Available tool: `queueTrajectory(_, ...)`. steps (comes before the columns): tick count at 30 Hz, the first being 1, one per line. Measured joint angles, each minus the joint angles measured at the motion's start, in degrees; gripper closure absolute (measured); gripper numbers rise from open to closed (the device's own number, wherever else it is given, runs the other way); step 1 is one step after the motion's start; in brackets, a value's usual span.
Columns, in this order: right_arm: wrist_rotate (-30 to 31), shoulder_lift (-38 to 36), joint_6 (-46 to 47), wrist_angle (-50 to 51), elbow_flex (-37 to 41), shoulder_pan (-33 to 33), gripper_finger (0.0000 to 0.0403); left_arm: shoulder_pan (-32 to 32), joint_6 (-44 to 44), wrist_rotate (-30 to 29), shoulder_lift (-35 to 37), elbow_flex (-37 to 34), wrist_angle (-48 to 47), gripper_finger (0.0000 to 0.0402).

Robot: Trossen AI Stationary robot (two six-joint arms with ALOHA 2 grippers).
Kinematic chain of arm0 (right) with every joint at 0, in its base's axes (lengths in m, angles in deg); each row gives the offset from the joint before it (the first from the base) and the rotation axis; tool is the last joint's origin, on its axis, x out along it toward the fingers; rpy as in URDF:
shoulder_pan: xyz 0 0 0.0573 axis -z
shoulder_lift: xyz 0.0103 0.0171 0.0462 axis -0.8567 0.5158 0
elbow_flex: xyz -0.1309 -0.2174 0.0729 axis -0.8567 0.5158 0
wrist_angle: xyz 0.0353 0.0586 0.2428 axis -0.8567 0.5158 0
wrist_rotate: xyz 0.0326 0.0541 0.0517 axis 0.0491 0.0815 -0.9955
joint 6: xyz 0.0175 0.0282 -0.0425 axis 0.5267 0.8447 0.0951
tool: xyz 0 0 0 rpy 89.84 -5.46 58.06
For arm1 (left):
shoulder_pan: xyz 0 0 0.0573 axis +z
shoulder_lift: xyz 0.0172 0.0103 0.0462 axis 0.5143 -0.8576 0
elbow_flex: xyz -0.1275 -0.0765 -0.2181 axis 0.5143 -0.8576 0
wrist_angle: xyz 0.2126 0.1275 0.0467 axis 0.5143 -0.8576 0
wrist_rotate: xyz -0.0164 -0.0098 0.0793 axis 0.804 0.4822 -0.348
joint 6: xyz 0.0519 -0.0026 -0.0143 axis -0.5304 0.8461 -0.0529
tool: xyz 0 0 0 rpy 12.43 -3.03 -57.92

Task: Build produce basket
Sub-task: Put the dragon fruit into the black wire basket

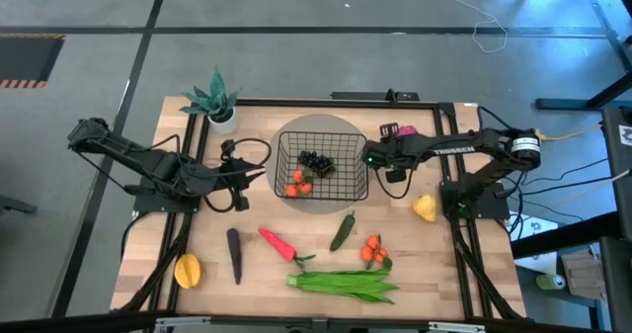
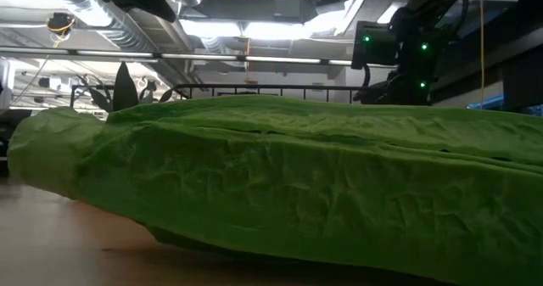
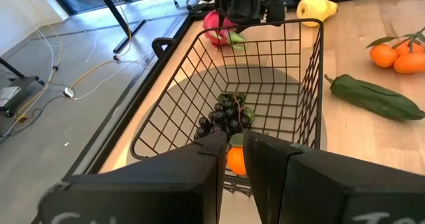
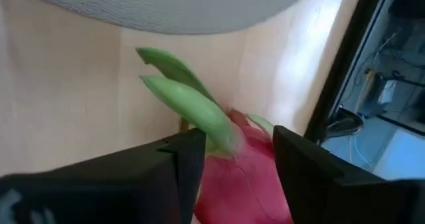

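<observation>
1. The right arm [image 1: 464, 147] bears the white lettering "TROSSEN".
2. The right gripper [image 4: 232, 164] stands open, its fingers either side of the pink dragon fruit [image 4: 246, 177] beside the basket [image 1: 321, 165].
3. The left gripper [image 3: 231, 159], nearly closed and empty, sits at the basket's rim.
4. Grapes [image 1: 318, 162] and mandarins [image 1: 298, 183] lie inside the basket, which stands mid-table.

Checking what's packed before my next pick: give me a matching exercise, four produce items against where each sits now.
Items:
1. grapes
2. dragon fruit
3. eggplant
4. pear

Places:
A. on the table beside the right arm's base
B. between the right claw's fingers
C. inside the basket
D. on the table between starfruit and red pepper

Pairs: 1-C, 2-B, 3-D, 4-A
</observation>
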Motion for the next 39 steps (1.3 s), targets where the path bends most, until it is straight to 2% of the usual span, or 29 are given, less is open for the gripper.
queueTrajectory(6, -4.67, 0.00, 0.39, 0.04, 0.00, -0.02, 0.0303, 0.01, 1.06, 0.00, 0.00, 0.00, 0.00, 0.0358)
queueTrajectory(12, -4.85, 0.00, 5.28, 0.89, 0.00, -0.04, 0.0391, 0.02, 1.06, 0.00, 0.00, 0.00, 0.00, 0.0358)
queueTrajectory(19, -4.13, 0.00, 12.87, 6.70, 0.00, -0.11, 0.0401, 0.01, 1.05, -0.02, 0.00, 0.00, 0.00, 0.0358)
queueTrajectory(24, 1.72, -0.02, 18.44, 12.69, -0.43, -1.74, 0.0402, 0.01, 1.05, -0.01, 0.00, 0.00, 0.00, 0.0358)
queueTrajectory(29, 11.84, -0.02, 26.68, 18.18, -4.13, -3.83, 0.0403, 0.00, 1.03, -0.02, 0.00, 0.00, 0.02, 0.0358)
queueTrajectory(39, 28.34, -0.02, 33.27, 32.24, -18.76, -6.94, 0.0403, 0.02, 1.03, -0.02, 0.00, 0.00, 0.02, 0.0358)
